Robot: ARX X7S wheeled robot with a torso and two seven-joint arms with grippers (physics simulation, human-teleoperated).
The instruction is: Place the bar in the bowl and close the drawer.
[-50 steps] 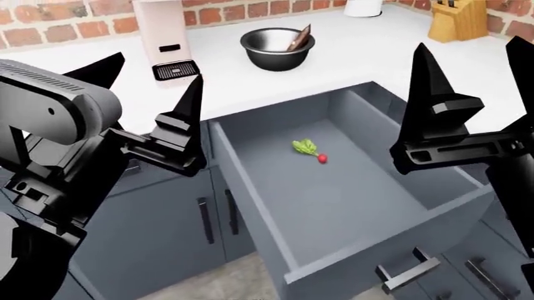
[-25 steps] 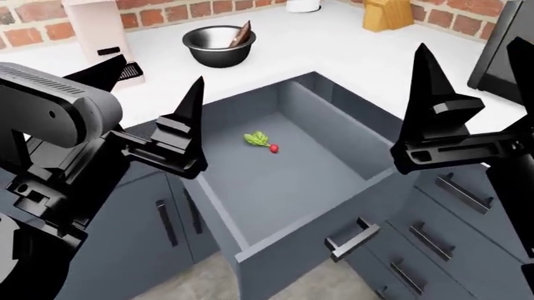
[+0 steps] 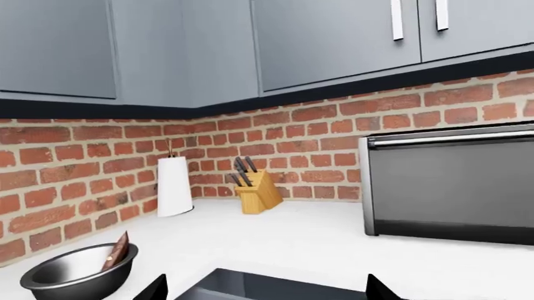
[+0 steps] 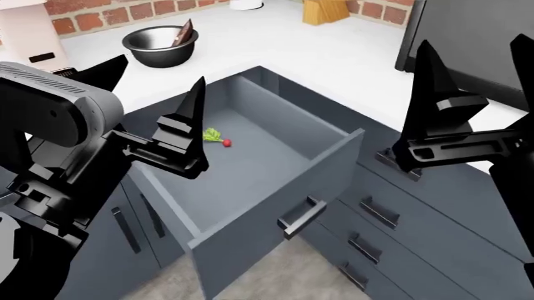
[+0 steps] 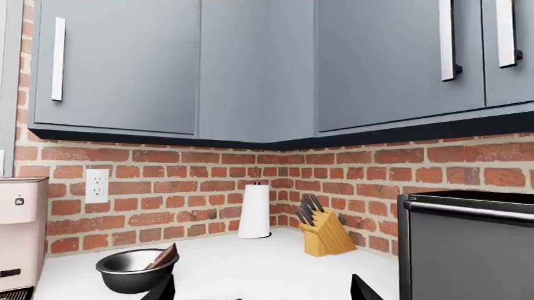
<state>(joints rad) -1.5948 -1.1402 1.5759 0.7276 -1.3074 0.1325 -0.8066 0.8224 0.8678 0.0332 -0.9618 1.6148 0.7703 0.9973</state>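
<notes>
The dark steel bowl (image 4: 159,47) stands on the white counter at the far left, and the brown bar (image 4: 184,31) leans inside it against the rim. The slate drawer (image 4: 242,178) is pulled wide open below the counter, with a red radish (image 4: 215,136) lying on its floor. My left gripper (image 4: 159,72) is open and empty over the drawer's left side. My right gripper (image 4: 473,44) is open and empty to the right of the drawer. The left wrist view shows the bowl (image 3: 79,276), the bar (image 3: 115,253) and the drawer's (image 3: 250,284) far edge. The right wrist view shows the bowl (image 5: 132,270) holding the bar (image 5: 162,256).
A coffee machine (image 4: 25,28) stands left of the bowl. A knife block (image 4: 327,9) and a paper towel roll (image 3: 175,186) are at the back by the brick wall. A dark oven (image 4: 467,44) sits on the counter at right. Smaller handled drawers (image 4: 379,212) lie below the right side.
The head view has swung to the right: bowl, drawer and radish have slid left and the oven has come in at right. Both grippers keep their place and stay open.
</notes>
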